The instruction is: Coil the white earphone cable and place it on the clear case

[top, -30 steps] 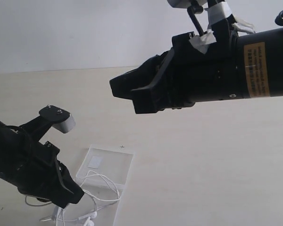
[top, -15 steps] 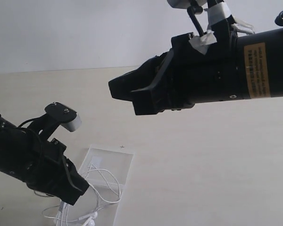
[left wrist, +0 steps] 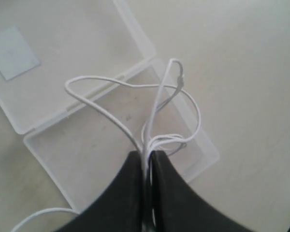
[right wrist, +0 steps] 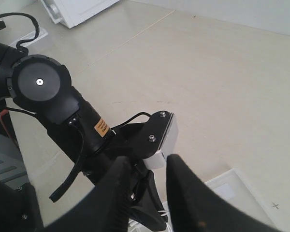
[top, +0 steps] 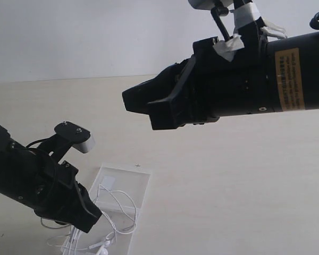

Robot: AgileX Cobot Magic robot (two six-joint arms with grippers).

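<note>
The clear case lies open on the table, a white sticker in one half. My left gripper is shut on a bunch of strands of the white earphone cable, whose loops spread over the case's other half. In the exterior view the left gripper is low at the case's near left side, with cable and earbuds trailing beside it. The right gripper hangs high above the table, open, nothing between its fingers. In its own view the right gripper looks down on the left arm.
The light table stretches bare to the right of the case. A pale wall stands behind. A white unit sits at the far edge in the right wrist view. The left arm's camera block sticks up over the case.
The left arm has shifted right, nearer the case, with the cable bunch in its jaws, and the loops have moved over the case. The right arm has barely moved.
</note>
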